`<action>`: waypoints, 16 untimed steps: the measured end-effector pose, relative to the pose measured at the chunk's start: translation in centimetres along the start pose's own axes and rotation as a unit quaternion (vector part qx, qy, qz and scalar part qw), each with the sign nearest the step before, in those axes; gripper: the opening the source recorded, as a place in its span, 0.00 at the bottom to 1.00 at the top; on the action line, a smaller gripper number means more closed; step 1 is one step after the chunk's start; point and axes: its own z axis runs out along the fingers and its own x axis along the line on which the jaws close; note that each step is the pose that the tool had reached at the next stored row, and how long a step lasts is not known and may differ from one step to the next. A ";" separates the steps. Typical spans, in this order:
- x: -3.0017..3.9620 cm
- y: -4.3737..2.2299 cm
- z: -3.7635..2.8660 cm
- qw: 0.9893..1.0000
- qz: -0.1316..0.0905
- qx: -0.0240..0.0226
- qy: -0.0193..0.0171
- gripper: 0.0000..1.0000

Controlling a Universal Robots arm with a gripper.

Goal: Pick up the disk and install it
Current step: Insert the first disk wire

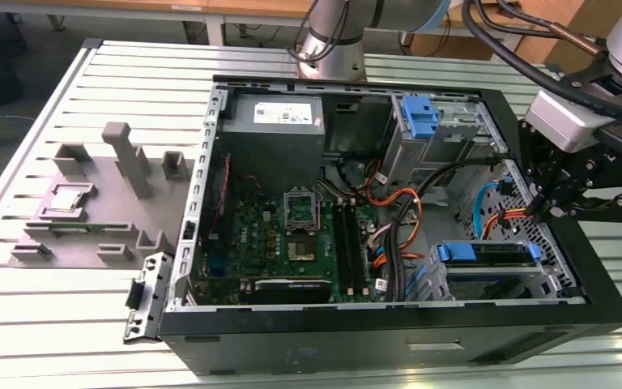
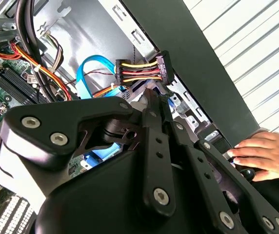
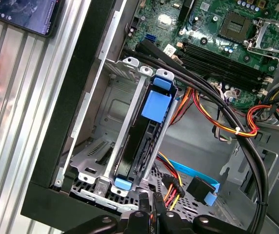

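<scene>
No legible txt on any part (labels too small).

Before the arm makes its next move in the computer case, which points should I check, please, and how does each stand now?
1. Disk inside the metal cage: ok.
2. Disk fully latched: cannot tell.
3. Gripper free of contact with the cage: cannot tell; it hangs close over the cage's end.
4. Cables away from the gripper: not ok; the red-and-yellow power connector is right beside it.
5. People away from the work: not ok; a hand rests on the table next to the case.
</scene>
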 end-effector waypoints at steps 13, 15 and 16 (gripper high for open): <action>0.00 0.00 0.00 1.000 0.000 0.001 0.000 0.31; 0.00 0.00 0.00 1.000 -0.001 0.001 0.000 0.31; 0.00 0.00 0.00 1.000 -0.002 0.001 0.000 0.31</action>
